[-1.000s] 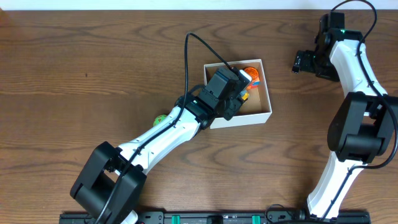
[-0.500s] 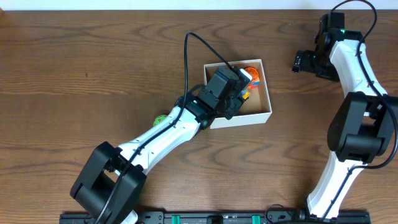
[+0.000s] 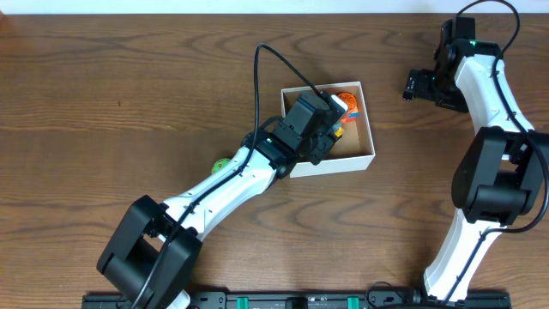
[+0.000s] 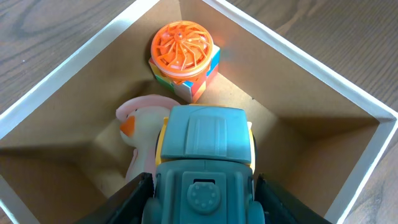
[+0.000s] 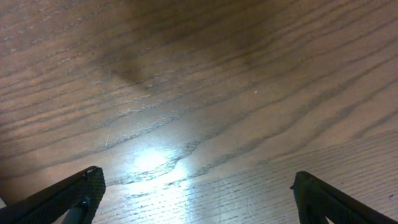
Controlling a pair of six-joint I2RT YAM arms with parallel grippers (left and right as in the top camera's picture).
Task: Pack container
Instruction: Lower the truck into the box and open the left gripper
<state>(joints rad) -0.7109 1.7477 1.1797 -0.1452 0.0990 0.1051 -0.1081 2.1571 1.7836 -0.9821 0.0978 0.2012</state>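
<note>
Worktop (image 3: 103, 103) of dark wood grain fills your views, with a pale strip along the far edge. Your container (image 3: 343, 163) sits right of centre. Your left pincer (image 4: 202, 208) hangs over its inside, clamped on a teal toy truck (image 4: 208, 140) that hides much of a pale toy (image 4: 140, 134) with an orange beak. Your right pincer (image 3: 415, 86) stands wide, well apart. A green ball (image 3: 220, 164) peeks from under the left arm, hard to make out

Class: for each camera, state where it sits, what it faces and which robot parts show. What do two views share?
Overhead: above the table, looking straight down; left arm, right arm, container.
Left wrist: on the left arm, looking into the container; left pincer shut on a teal toy.
Right wrist: on the right arm, facing the table; open right pincer.
Shared: overhead and left wrist both show the container.
</note>
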